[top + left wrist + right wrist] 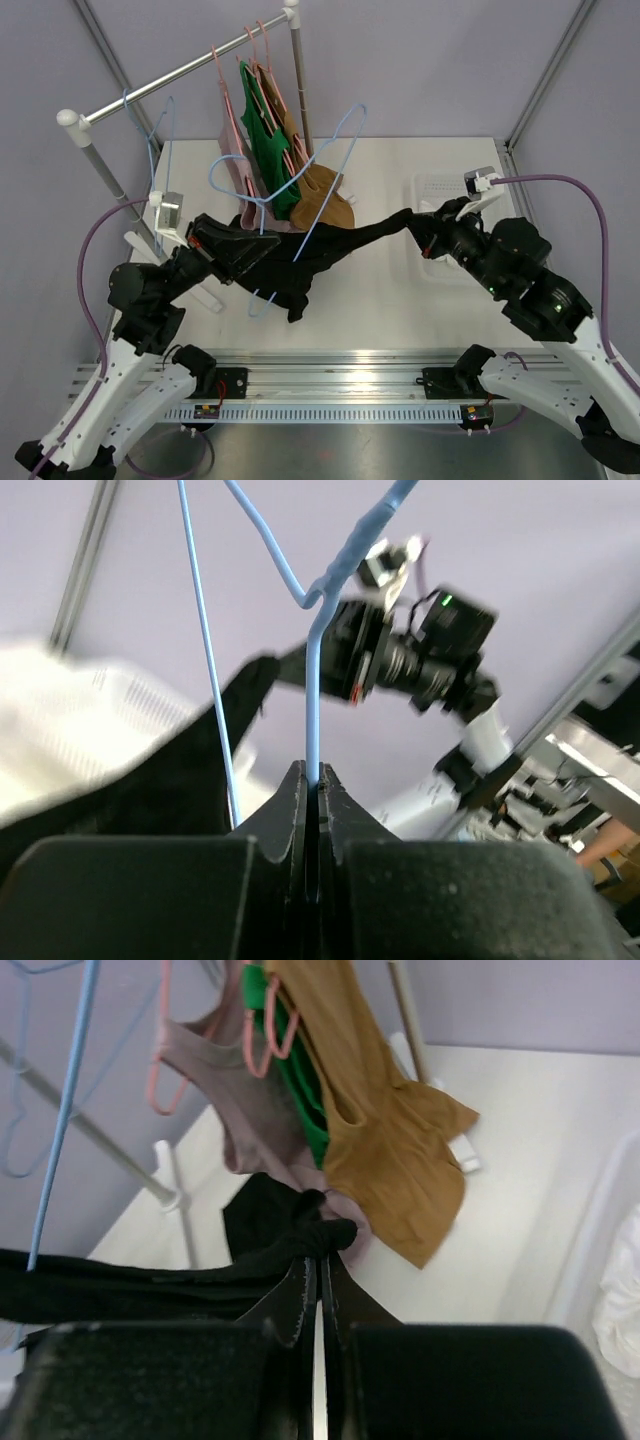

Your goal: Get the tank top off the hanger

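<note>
Left end effector [312, 778] clamping hanger [313, 700], tank top [170, 770] blurred

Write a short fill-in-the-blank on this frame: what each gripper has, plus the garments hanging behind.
1. The left gripper is shut on the wire of the hanger, whose colour is ____.
2. The tank top pinched by the right gripper is ____ in colour.
3. The hanging top between the mauve top and the mustard top is ____.

Missing words: blue; black; green.
</note>
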You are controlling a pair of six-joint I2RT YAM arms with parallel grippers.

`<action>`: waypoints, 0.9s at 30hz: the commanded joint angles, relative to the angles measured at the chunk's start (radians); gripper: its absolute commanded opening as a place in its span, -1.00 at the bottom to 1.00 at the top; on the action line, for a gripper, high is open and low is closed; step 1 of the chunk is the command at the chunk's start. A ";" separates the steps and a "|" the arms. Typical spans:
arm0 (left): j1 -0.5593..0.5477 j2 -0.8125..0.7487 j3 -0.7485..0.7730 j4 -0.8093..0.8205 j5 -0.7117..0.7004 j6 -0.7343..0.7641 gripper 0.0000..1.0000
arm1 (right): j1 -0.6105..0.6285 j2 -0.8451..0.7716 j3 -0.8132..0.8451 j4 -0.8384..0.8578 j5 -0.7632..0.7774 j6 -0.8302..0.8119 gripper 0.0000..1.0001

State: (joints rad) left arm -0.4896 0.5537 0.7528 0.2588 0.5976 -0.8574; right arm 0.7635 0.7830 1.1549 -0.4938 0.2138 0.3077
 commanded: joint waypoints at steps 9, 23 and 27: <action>-0.382 0.333 0.282 0.437 -0.439 0.450 -1.00 | -0.004 0.074 0.247 -0.170 -0.158 -0.079 -1.00; -0.431 0.311 0.163 0.523 -0.711 0.904 -1.00 | -0.004 0.076 0.078 -0.039 -0.448 -0.076 -1.00; -0.431 0.368 0.221 0.410 -0.806 0.962 -1.00 | -0.004 0.088 0.134 -0.211 0.066 -0.004 -1.00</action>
State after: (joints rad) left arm -0.9157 0.8925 0.9245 0.5991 -0.1059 -0.0269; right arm 0.7643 0.8780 1.2369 -0.6384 -0.0650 0.2554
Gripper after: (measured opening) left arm 0.024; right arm 0.012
